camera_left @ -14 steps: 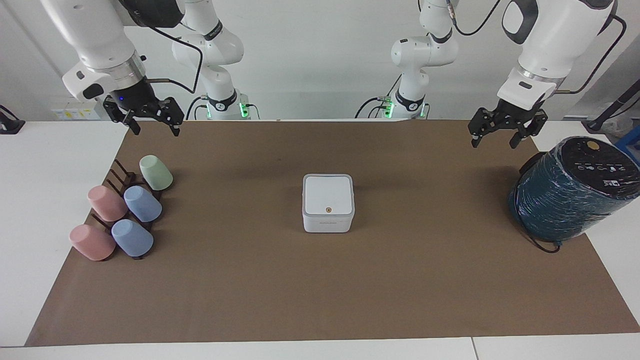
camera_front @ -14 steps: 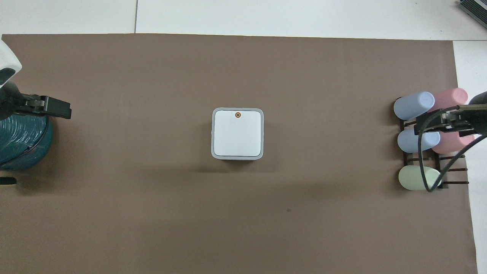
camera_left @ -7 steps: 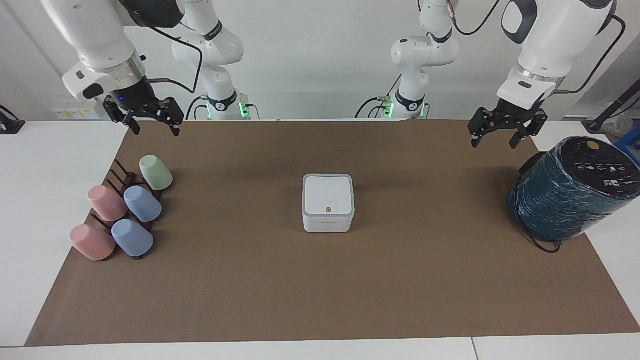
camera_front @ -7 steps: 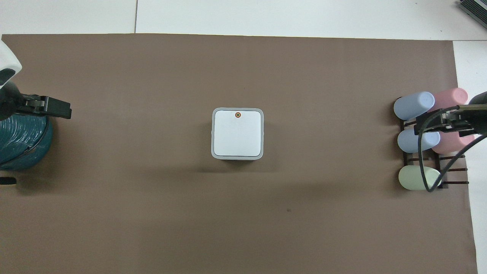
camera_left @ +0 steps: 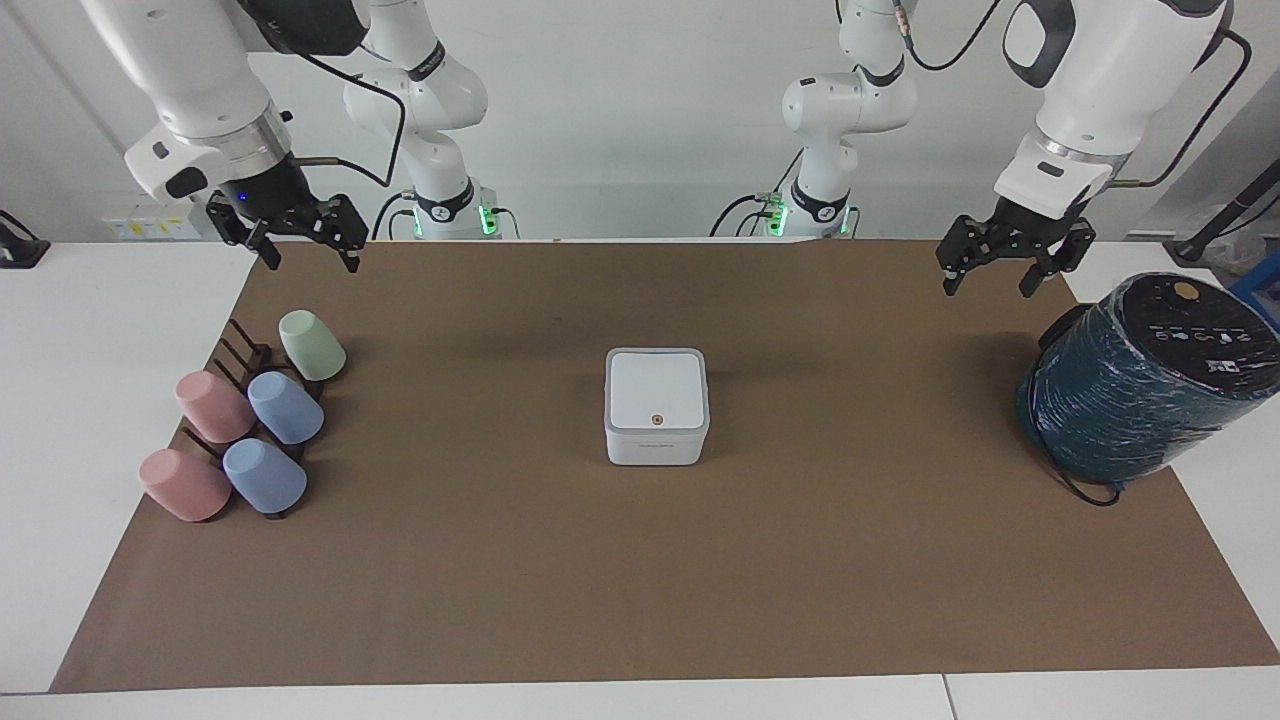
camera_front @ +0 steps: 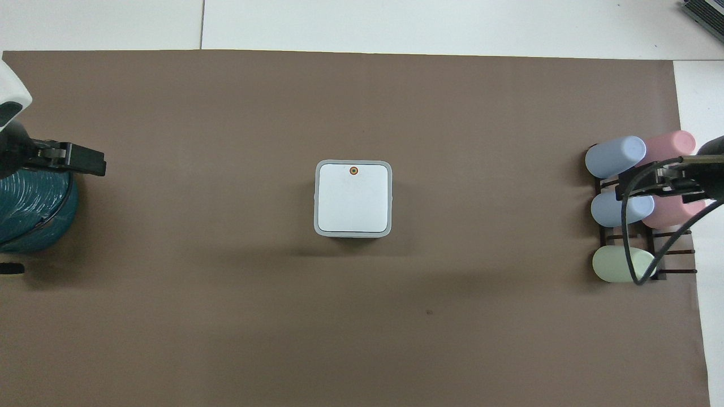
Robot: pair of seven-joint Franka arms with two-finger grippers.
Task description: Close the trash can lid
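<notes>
The small white trash can (camera_left: 655, 447) stands in the middle of the brown mat. Its lid (camera_left: 656, 391) lies flat on it, orange dot up. In the overhead view the lid (camera_front: 353, 199) fills the can's grey rim (camera_front: 315, 199). My left gripper (camera_left: 987, 284) hangs open and empty in the air over the mat's edge beside the teal cylinder, far from the can; it also shows in the overhead view (camera_front: 93, 164). My right gripper (camera_left: 312, 262) hangs open and empty over the cup rack end; the overhead view shows it (camera_front: 650, 183) over the cups.
A large dark teal cylinder (camera_left: 1140, 385) stands at the left arm's end of the table, also in the overhead view (camera_front: 28, 212). A dark rack with several pastel cups (camera_left: 250, 430) sits at the right arm's end, also in the overhead view (camera_front: 619, 206).
</notes>
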